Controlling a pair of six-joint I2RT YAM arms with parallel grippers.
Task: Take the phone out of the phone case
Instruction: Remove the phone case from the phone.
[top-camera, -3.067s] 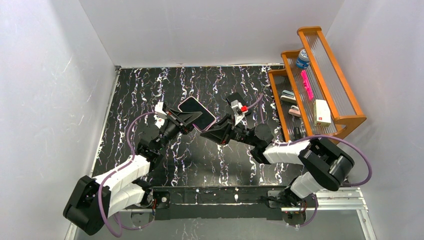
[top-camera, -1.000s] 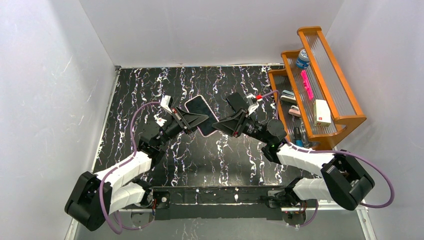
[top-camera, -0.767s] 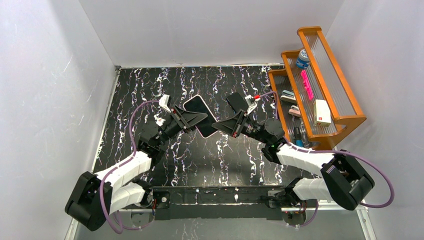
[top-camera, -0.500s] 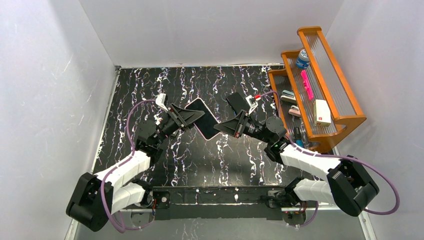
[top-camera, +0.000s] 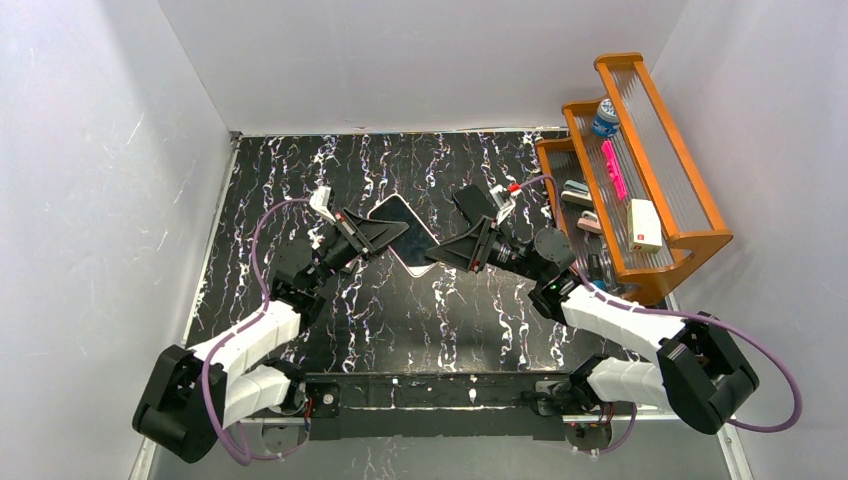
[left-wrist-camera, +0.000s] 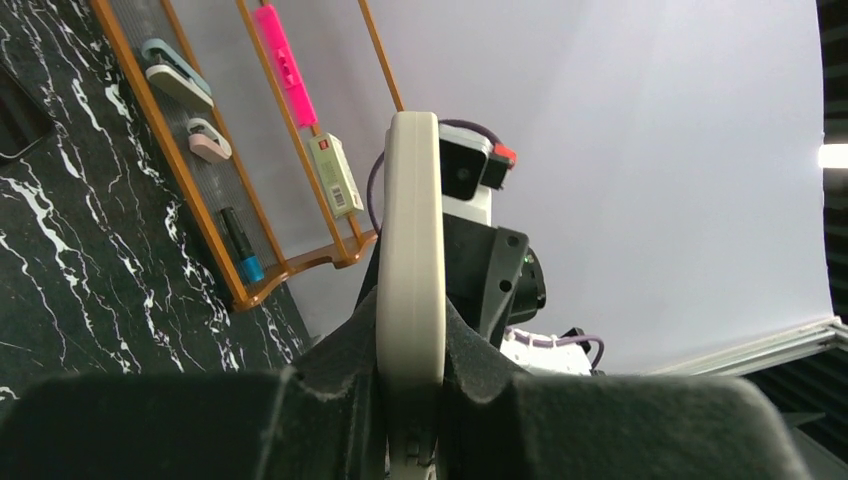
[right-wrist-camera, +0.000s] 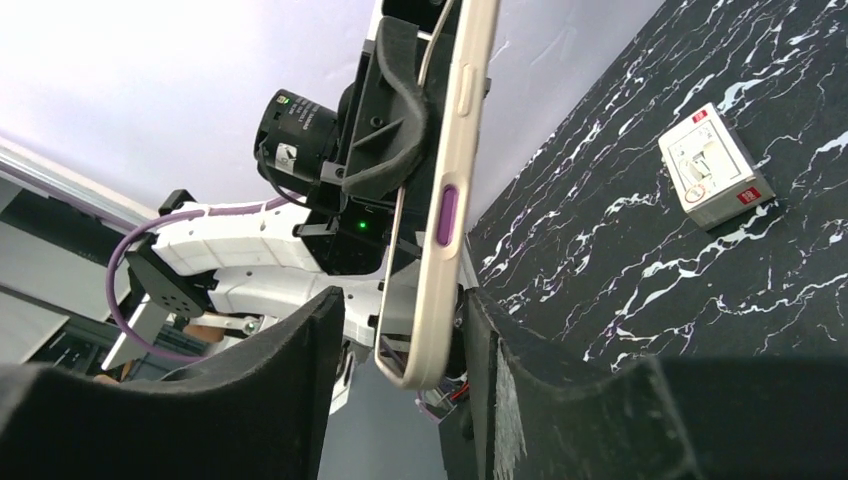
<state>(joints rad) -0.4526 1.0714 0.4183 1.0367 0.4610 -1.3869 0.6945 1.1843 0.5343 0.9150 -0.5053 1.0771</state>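
The phone in its cream case (top-camera: 405, 232) is held up above the table between the two arms. My left gripper (top-camera: 388, 232) is shut on it; in the left wrist view the case (left-wrist-camera: 410, 220) stands edge-on, pinched between the pads at my left gripper (left-wrist-camera: 410, 372). My right gripper (top-camera: 437, 257) is at the phone's lower right corner. In the right wrist view the case edge (right-wrist-camera: 455, 150), with a purple button, hangs between my right gripper's (right-wrist-camera: 405, 315) open jaws. It sits close to the right finger (right-wrist-camera: 500, 340), with a gap on the left.
A wooden rack (top-camera: 690, 240) at the right edge holds a pink marker (top-camera: 613, 168), a white box (top-camera: 645, 224), a bottle and staplers. A flat black object (top-camera: 470, 200) lies on the marbled table behind the right gripper. A small white box (right-wrist-camera: 715, 180) lies on the table.
The left gripper has stayed almost in place and turned the phone. The right gripper has stayed by the phone's lower corner, now straddling it.
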